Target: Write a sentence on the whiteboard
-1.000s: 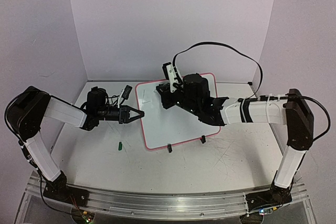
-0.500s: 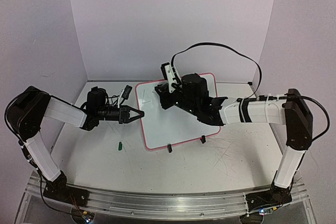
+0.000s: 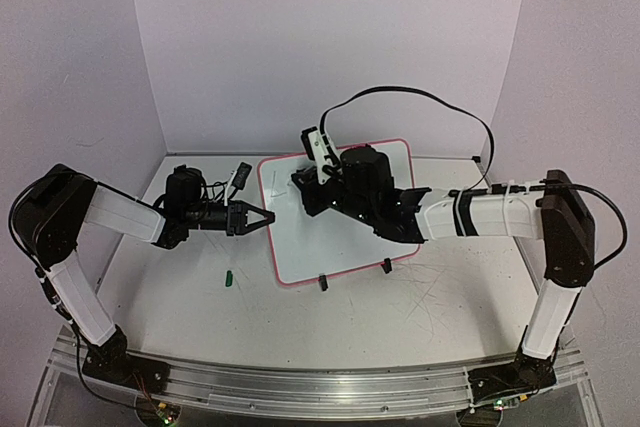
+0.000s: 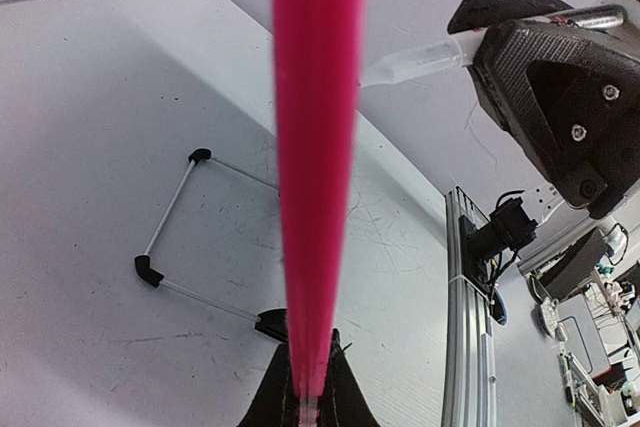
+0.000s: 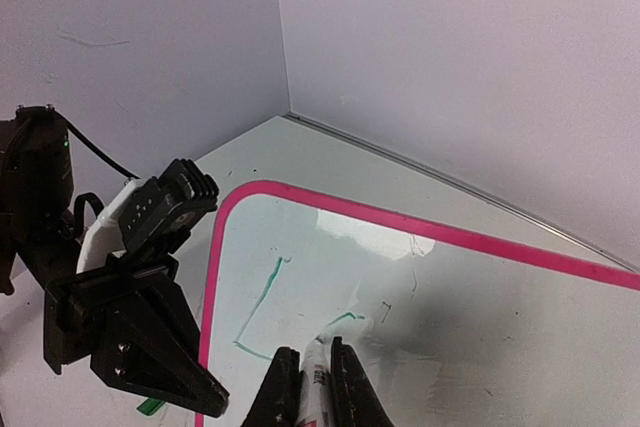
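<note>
the whiteboard (image 5: 500,297) looks glossy and smooth, its pink frame (image 5: 450,235) plastic, the table (image 3: 440,297) matt and scuffed.

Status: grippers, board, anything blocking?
Left gripper shut on whiteboard left edge. Right gripper shut on marker, tip down at whiteboard. Green L plus a partial stroke written. Green bit on table, clear of whiteboard.

The left arm (image 3: 120,215) and the right arm (image 3: 490,215) share white link shells between bulky black joint housings and black bases, a black cable (image 3: 400,90) arches over the right one, black bands wrap its forearm, and its angular black fingers (image 4: 545,97) carry small silver screws.
</note>
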{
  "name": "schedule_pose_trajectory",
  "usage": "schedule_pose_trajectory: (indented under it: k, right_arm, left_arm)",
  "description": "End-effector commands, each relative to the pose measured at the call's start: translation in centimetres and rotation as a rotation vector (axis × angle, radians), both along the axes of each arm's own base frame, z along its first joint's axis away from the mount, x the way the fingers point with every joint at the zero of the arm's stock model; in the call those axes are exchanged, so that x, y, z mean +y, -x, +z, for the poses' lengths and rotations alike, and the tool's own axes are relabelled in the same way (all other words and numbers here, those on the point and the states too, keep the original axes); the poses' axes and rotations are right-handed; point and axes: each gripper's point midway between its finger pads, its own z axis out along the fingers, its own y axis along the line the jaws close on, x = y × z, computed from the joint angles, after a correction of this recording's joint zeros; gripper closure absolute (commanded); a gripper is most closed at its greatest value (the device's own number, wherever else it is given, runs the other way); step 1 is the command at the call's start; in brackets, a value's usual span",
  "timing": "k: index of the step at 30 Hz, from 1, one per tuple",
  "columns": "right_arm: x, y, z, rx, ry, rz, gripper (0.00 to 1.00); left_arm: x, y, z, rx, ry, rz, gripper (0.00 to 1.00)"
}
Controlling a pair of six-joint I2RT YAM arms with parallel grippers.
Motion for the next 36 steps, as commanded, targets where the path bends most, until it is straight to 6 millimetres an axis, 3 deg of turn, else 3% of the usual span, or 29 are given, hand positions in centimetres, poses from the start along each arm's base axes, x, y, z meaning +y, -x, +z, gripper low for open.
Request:
schedule_pose_trajectory:
  k: [1,15,24,36]
  right_arm:
    - [-0.2,0.2,-1.6,0.027,0.022,-0.004,1.0]
    - [-2.2,-0.3,-2.3,0.035,0.039,-0.103,1.0]
    - [-3.8,-0.8,-0.8,0.0,0.011,-0.167,1.0]
    - [-3.9,-2.0,1.1,-0.027,-0.049,-0.196,1.0]
  left_arm:
    - [-0.2,-1.0,1.7,-0.06,0.022,-0.002,1.0]
    - [-0.2,-0.9,1.9,-0.061,0.024,-0.002,1.0]
    - [-0.1,-0.9,1.8,-0.059,0.023,-0.004,1.0]
    - [-0.1,-0.8,1.7,-0.055,0.022,-0.008,1.0]
